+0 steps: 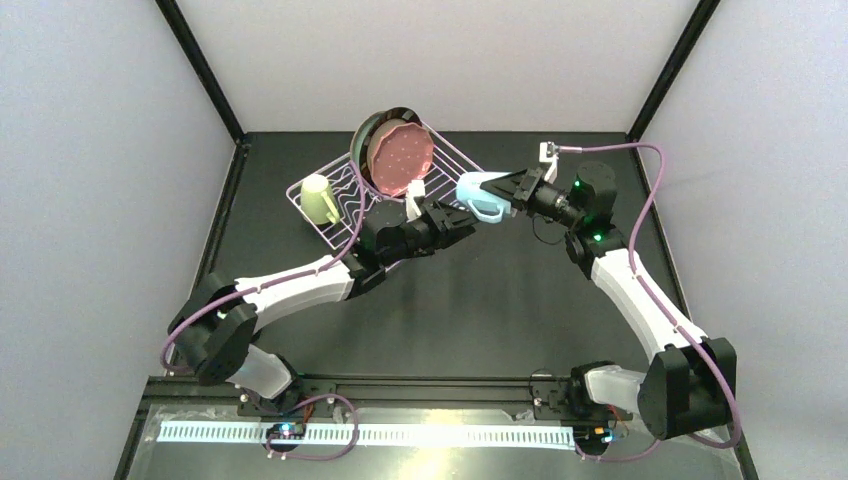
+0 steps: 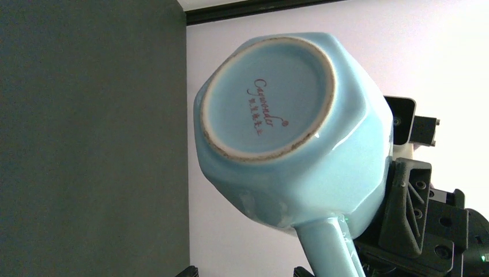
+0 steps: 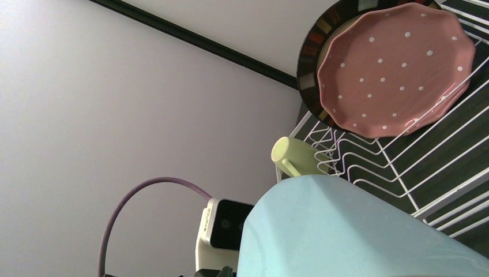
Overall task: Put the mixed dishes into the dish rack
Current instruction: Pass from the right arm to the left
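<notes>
Top view: I look down from high behind the rig, far back, over the whole table (image 1: 500,300).
Left wrist view: I face the underside of the light blue mug (image 2: 277,115), very close.
Right wrist view: tilted, mug side filling my near corner, dish rack (image 3: 369,161) beyond.
Shared: mug in all three; rack and pink plate (image 3: 392,69) in top and right wrist.

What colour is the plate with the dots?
The dotted plate is pink with white dots, clearest in the right wrist view.
</notes>
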Controlling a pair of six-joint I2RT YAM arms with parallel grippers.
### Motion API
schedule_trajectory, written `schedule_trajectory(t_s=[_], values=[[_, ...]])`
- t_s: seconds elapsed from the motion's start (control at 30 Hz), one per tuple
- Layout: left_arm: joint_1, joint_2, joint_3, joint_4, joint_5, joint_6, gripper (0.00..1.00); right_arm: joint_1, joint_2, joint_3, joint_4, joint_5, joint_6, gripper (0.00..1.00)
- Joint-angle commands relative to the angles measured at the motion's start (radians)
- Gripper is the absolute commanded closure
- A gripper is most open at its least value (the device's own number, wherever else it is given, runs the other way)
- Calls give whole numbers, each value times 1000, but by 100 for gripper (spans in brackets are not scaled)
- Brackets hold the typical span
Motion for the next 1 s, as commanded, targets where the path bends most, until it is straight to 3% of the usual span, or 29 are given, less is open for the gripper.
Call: schedule_trajectory(t_s=[0.0, 0.37, 0.97], values=[[2, -37, 37, 59, 32, -10, 7, 10, -14, 8, 58, -27, -20, 100], [7, -152, -3, -10, -1, 27, 7, 11, 37, 41, 61, -21, -37, 100], [14, -69, 8, 60, 57, -2, 5, 11, 5, 45, 98, -96, 18, 100]])
